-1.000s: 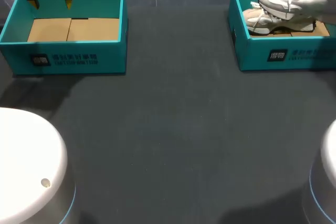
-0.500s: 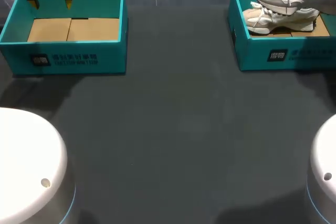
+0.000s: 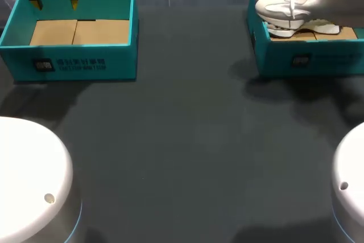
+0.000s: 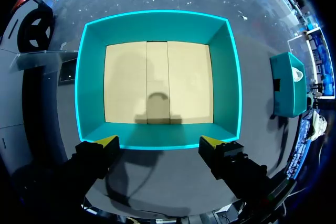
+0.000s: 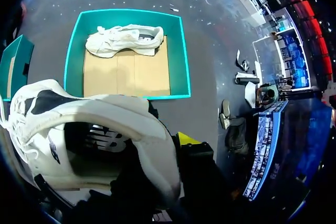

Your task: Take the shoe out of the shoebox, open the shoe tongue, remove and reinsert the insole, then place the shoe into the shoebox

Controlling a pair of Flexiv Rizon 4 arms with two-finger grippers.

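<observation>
My right gripper (image 5: pixel 167 149) is shut on the heel collar of a white shoe (image 5: pixel 79 129); one yellow fingertip (image 5: pixel 187 139) shows outside the collar and the other is hidden inside. In the head view this shoe (image 3: pixel 290 1) hangs over the left part of the right teal shoebox (image 3: pixel 259 44), toe to the left, laces dangling. A second white shoe (image 5: pixel 123 39) lies on the cardboard floor at the box's far side. My left gripper (image 3: pixel 55 1) stands open and holds nothing, above the far wall of the left teal box (image 3: pixel 74 64).
The left box (image 4: pixel 157 22) has only a cardboard floor inside. Dark table surface (image 3: pixel 187 140) stretches between and in front of the two boxes. The white arm bases (image 3: pixel 28 180) stand at the near corners.
The held shoe has risen and moved left, from above the second shoe to over the right box's left wall. The left arm has kept still.
</observation>
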